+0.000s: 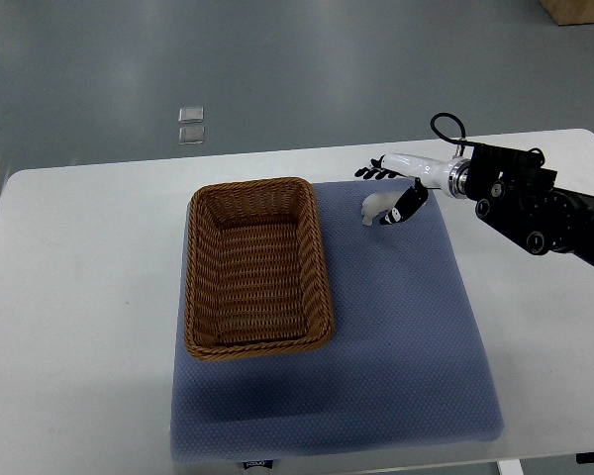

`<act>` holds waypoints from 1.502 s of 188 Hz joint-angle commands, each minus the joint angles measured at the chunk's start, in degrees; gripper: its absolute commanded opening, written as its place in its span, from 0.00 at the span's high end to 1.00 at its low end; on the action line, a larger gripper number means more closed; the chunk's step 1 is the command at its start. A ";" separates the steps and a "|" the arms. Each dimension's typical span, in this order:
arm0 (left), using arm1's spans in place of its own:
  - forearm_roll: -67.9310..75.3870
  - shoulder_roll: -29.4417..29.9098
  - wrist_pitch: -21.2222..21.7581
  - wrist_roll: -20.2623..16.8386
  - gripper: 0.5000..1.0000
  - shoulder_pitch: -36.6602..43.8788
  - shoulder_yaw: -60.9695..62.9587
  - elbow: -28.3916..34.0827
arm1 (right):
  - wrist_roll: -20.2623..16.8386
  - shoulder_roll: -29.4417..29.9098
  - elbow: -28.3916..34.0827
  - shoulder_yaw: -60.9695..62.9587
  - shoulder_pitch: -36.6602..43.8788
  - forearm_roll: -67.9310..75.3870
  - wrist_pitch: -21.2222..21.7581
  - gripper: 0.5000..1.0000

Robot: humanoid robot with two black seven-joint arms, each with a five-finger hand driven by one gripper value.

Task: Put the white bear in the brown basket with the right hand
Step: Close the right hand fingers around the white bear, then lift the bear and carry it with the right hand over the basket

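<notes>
The right hand (396,188) reaches in from the right edge over the far right corner of the blue mat (396,336), its fingers (374,172) spread apart, though the thumb seems to touch the white bear (374,207) lying on the mat. The brown basket (257,265) sits just left, empty, on the table (79,297).

From my station, the right hand (401,198) looked like hard plastic, glossy white at the wrist shell and matt black at the fingers. Just beside its thumb, the white bear (373,207) seemed soft and plush. Left of the hand, the brown basket (257,265) was rough woven wicker. Under it, the blue mat (396,336) showed dimpled matt cloth on the smooth white counter (79,297).
</notes>
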 commanded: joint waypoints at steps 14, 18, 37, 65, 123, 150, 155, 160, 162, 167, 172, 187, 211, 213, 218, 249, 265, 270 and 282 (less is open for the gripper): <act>0.00 0.00 0.00 0.00 0.00 0.00 0.00 0.00 | 0.19 -0.07 -0.01 -0.06 0.00 0.00 -0.01 0.50; 0.00 0.00 0.00 0.00 0.00 0.00 0.00 0.00 | 0.19 -0.07 -0.01 -0.14 0.00 0.00 -0.01 0.52; 0.00 0.00 0.00 0.00 0.00 0.00 0.00 0.00 | 0.28 -0.07 -0.01 -0.76 0.09 0.00 -0.01 0.66; 0.00 0.00 0.00 0.00 0.00 0.00 0.00 0.00 | 0.45 -0.15 -0.01 -1.64 0.09 0.00 -0.18 0.87; 0.00 0.00 0.00 0.00 0.00 0.00 0.00 0.00 | 1.86 -0.33 0.25 -1.73 0.96 0.00 -0.10 1.00; 0.00 0.00 0.00 0.00 0.00 0.00 0.00 0.00 | 3.97 -0.51 0.34 -1.73 3.08 0.00 -0.18 1.00; 0.00 0.00 0.00 0.00 0.00 0.00 0.00 0.00 | 4.23 -0.51 0.43 -1.64 3.43 0.00 -0.18 1.00; 0.00 0.00 0.00 0.00 0.00 0.00 0.00 0.00 | 4.41 -0.42 0.43 -1.64 4.13 0.00 -0.10 1.00; 0.00 0.00 0.00 0.00 0.00 0.00 0.00 0.00 | 4.49 -0.42 0.43 -1.64 4.30 0.00 -0.18 1.00; 0.00 0.00 0.00 0.00 0.00 0.00 0.00 0.00 | 4.67 -0.42 0.43 -1.64 4.74 0.00 -0.18 1.00; 0.00 0.00 0.00 0.00 0.00 0.00 0.00 0.00 | 4.76 -0.42 0.52 -1.64 5.18 0.00 -0.18 1.00; 0.00 0.00 0.00 0.00 0.00 0.00 0.00 0.00 | 4.85 -0.15 0.52 -1.64 6.06 0.00 -0.10 1.00; 0.00 0.00 0.00 0.00 0.00 0.00 0.00 0.00 | 6.43 -0.07 1.84 -1.55 7.38 0.09 -0.18 1.00; 0.00 0.00 0.00 0.00 0.00 0.00 0.00 0.00 | 6.60 -0.07 2.10 -1.55 7.47 0.09 -0.18 1.00; 0.00 0.00 0.00 0.00 0.00 0.00 0.00 0.00 | 7.13 -0.07 2.89 -1.55 7.73 0.09 -0.18 1.00; 0.00 0.00 0.00 0.00 0.00 0.00 0.00 0.00 | 9.68 0.02 5.79 -1.55 9.23 0.09 -0.18 1.00; 0.00 0.00 0.00 0.00 0.00 0.00 0.00 0.00 | 9.77 0.64 6.49 -1.55 9.32 0.00 -0.18 1.00; 0.00 0.00 0.00 0.00 0.00 0.00 0.00 0.00 | 9.77 1.51 6.76 -1.64 9.40 0.00 -0.18 1.00; 0.00 0.00 0.00 0.00 0.00 0.00 0.00 0.00 | 9.77 3.01 7.46 -1.64 9.58 -0.44 -0.18 1.00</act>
